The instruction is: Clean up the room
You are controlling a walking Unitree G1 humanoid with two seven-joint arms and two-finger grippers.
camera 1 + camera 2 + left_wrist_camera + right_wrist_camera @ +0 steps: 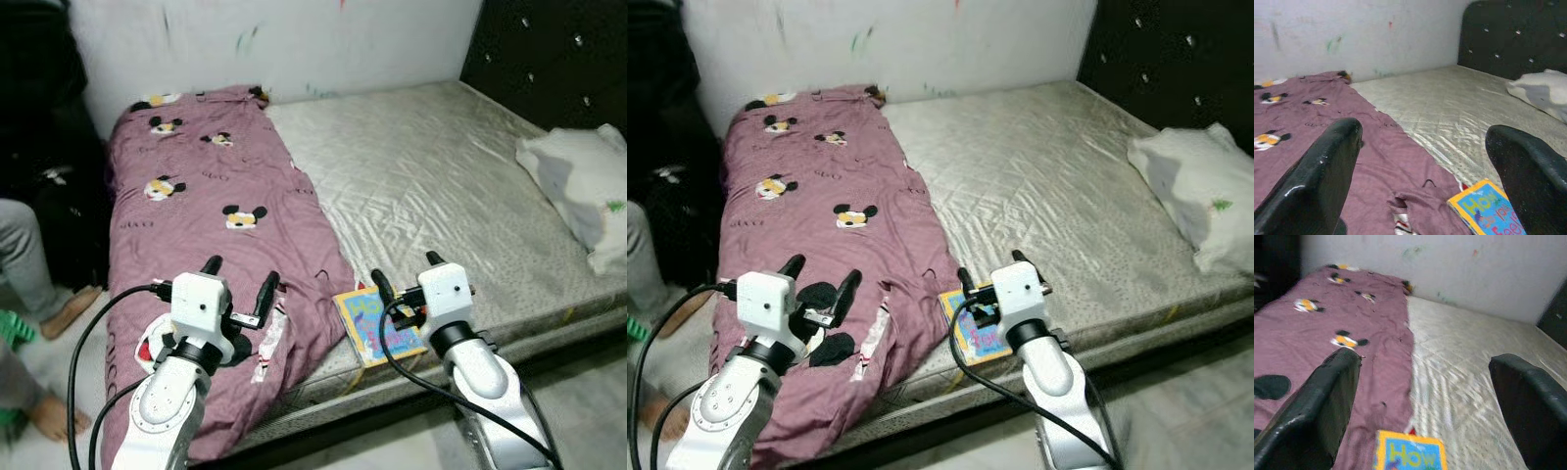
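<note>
Bright yellow-bordered picture book (377, 327) flat at mattress (441, 186) edge

Head and wrist views over bed (421, 186)

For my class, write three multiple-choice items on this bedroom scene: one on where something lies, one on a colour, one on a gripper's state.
1. Where does the picture book lie?
A. on the pillow
B. at the mattress's near edge
C. on the floor

2. What colour is the blanket?
A. green
B. white
C. mauve

3. How do the right gripper fingers stand?
A. open
B. shut on the book
C. shut on the pillow

Key: 1 B, the book sits beside the blanket at the mattress edge; 2 C, mauve with mouse prints; 3 A, its fingers are spread apart, holding nothing.
</note>
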